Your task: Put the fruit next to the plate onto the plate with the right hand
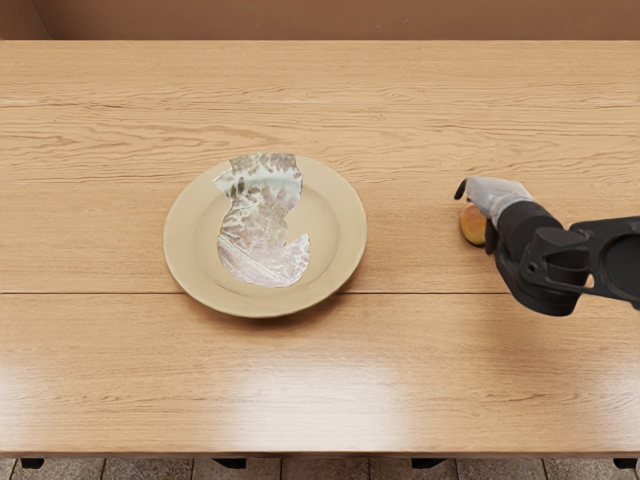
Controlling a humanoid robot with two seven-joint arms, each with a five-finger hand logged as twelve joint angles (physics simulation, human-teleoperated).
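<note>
The fruit (pixel 471 226) lies on the table (pixel 300 90), right of the plate (pixel 345 205) and well apart from it, with a stretch of bare wood between the two. It is small, round and orange-yellow. Only its left side shows, because the rest is hidden behind the hand.

The right hand (pixel 495 196) is pale and sits over the far right side of the fruit, touching it or very nearly so. From this angle it cannot be told whether the hand has closed on the fruit or only rests against it. The fruit itself looks to be sitting on the table top. The dark arm (pixel 560 262) runs from the hand down and to the right and leaves the picture at the right edge.

The plate is round and beige and stands a little left of the middle of the table. A mottled grey and white patch (pixel 262 225) covers part of its middle, running from the far rim toward the near side. No fruit is on the plate.

The table is light wood with the grain running left to right, and a thin seam (pixel 120 293) crosses it under the near part of the plate. Beyond the far edge there is a brown wall (pixel 320 18). Below the near edge a strip of tiled floor (pixel 330 468) shows.
</note>
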